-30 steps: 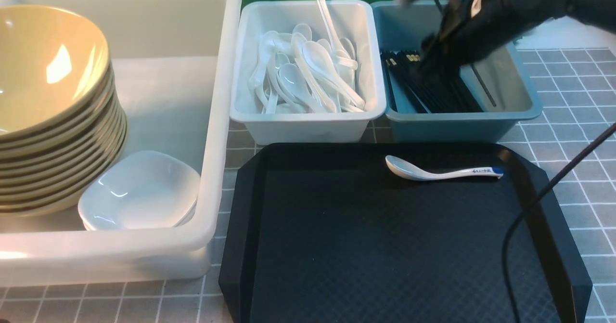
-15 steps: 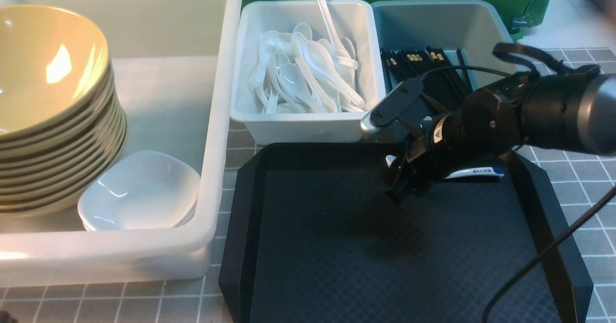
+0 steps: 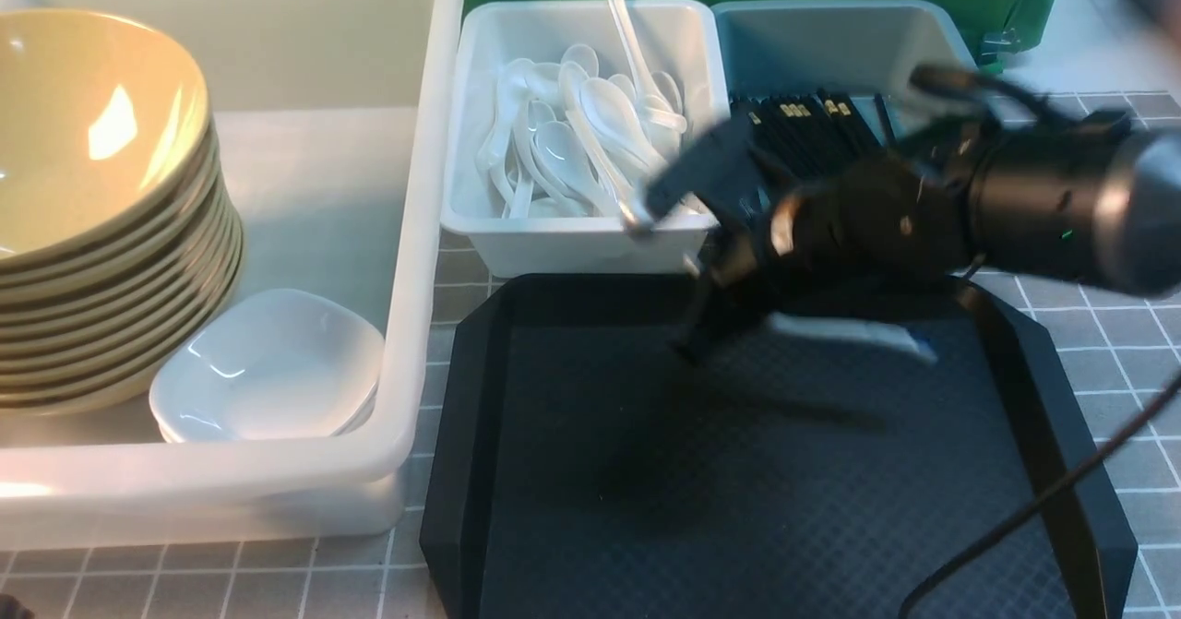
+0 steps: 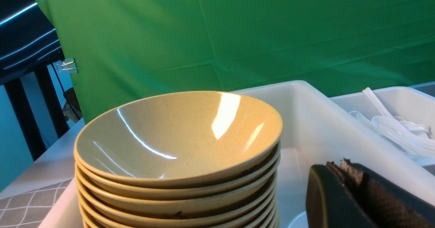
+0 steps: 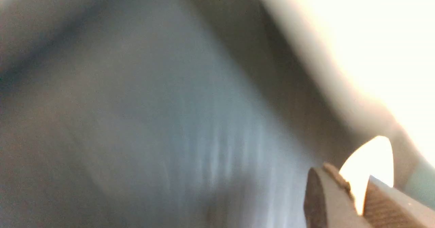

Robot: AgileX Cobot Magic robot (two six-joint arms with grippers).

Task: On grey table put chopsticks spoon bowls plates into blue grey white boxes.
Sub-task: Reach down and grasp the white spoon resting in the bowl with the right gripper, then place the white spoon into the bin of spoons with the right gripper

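Arm (image 3: pixel 1061 204) low over tray (image 3: pixel 600 490), spoon (image 3: pixel 858 334) pinched

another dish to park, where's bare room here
Free: tub floor between bowls and its right wall, behind plates; tray's near half. Crowded: spoon bin, blue bin's chopsticks side, tray's far edge under the right end effector holding the spoon.

On the bench (image 3: pixel 1126 195), the large tub (image 3: pixel 434 93) stood left of the tray (image 3: pixel 646 508). It held the stacked bowls (image 3: pixel 92 139), with the plates (image 3: pixel 268 370) on their tray side. Behind the tray sat two bins side by side: the left bin (image 3: pixel 590 250) held plain spoons (image 3: pixel 572 148), the right bin (image 3: pixel 830 38) chopsticks (image 3: pixel 803 121). The spoon (image 3: pixel 849 331) hung over the tray's far right part.
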